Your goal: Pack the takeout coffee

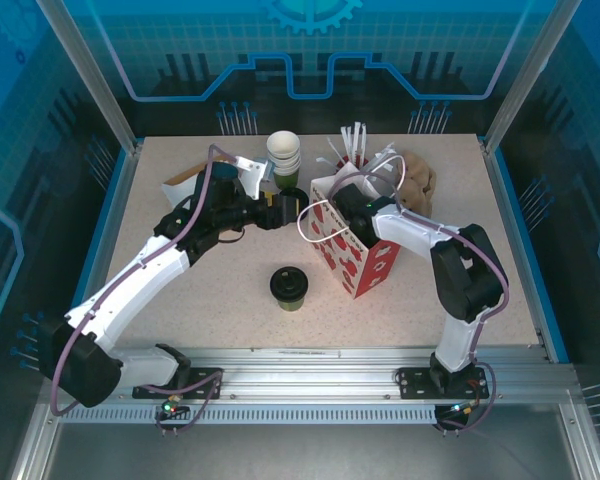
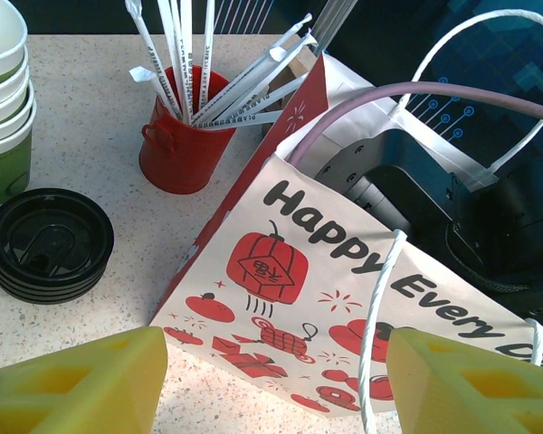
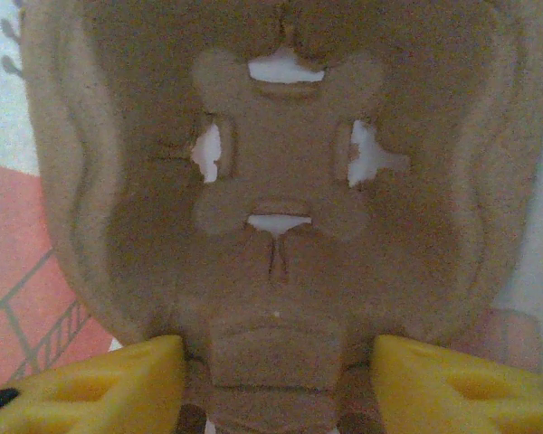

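Observation:
The takeout coffee (image 1: pixel 289 288), an olive-green cup with a black lid, stands upright on the table in front of the red-and-white paper bag (image 1: pixel 358 252). My left gripper (image 1: pixel 283 212) hovers open just left of the bag (image 2: pixel 326 298), with nothing between its fingers (image 2: pixel 81 384); the bag's white cord handle (image 2: pixel 380 316) hangs near the right finger. My right gripper (image 3: pixel 276 380) reaches down into the bag's mouth. It stands open, its yellow fingers (image 3: pixel 100 384) a little off either side of a brown pulp cup carrier (image 3: pixel 281 181) lying in the bag.
A stack of black lids (image 2: pixel 50 244) and a stack of lidless cups (image 2: pixel 4 90) stand left of the bag. Behind it is a red cup of straws (image 2: pixel 181 136). More brown carriers (image 1: pixel 417 180) lie at the back right. Blue walls enclose the table (image 1: pixel 210 290).

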Tool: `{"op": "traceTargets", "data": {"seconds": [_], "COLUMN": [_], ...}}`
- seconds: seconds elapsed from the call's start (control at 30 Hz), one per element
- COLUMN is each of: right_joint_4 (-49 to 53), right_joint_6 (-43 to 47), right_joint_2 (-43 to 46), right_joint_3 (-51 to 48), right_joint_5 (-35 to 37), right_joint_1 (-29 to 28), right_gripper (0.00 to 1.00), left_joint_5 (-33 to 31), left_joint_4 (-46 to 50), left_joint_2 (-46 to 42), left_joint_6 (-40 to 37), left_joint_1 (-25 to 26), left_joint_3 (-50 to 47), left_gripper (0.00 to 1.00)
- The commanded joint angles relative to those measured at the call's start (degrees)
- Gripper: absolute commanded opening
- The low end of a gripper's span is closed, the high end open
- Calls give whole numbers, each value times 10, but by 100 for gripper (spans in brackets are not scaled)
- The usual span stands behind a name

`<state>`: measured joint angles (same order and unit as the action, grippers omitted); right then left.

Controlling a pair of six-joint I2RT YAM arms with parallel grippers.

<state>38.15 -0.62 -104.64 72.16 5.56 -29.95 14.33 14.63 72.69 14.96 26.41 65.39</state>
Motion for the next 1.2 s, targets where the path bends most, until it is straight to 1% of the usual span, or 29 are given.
{"op": "traceTargets", "data": {"seconds": [0.0,0.13,0.37,0.67,0.87,1.1,1.17], "right_joint_4": [39,56,82,106,134,163,164], "right_joint_6": [2,5,10,16,18,18,17], "right_joint_2": [7,18,46,85,106,137,148], "right_joint_3": [14,31,54,93,148,224,245], "right_joint_5": [5,8,9,-14,-23,6,2], "right_joint_1": [-1,0,5,15,17,18,18], "right_gripper": [66,70,71,73,74,74,74], "left_joint_5": [-6,-7,-8,-10,-13,-16,-14], "left_joint_4": [-7,-5,-4,-2,0,-2,-3], "left_joint_2": [-17,-19,-20,-22,-23,-25,-24], "left_joint_6": [2,1,-2,-4,-5,-6,-6], "left_joint_1": [-4,-4,-3,-3,-4,-3,-4], "left_joint_3": [-10,-12,-16,-18,-18,-24,-26], "left_gripper": [67,67,67,67,67,67,68]}}
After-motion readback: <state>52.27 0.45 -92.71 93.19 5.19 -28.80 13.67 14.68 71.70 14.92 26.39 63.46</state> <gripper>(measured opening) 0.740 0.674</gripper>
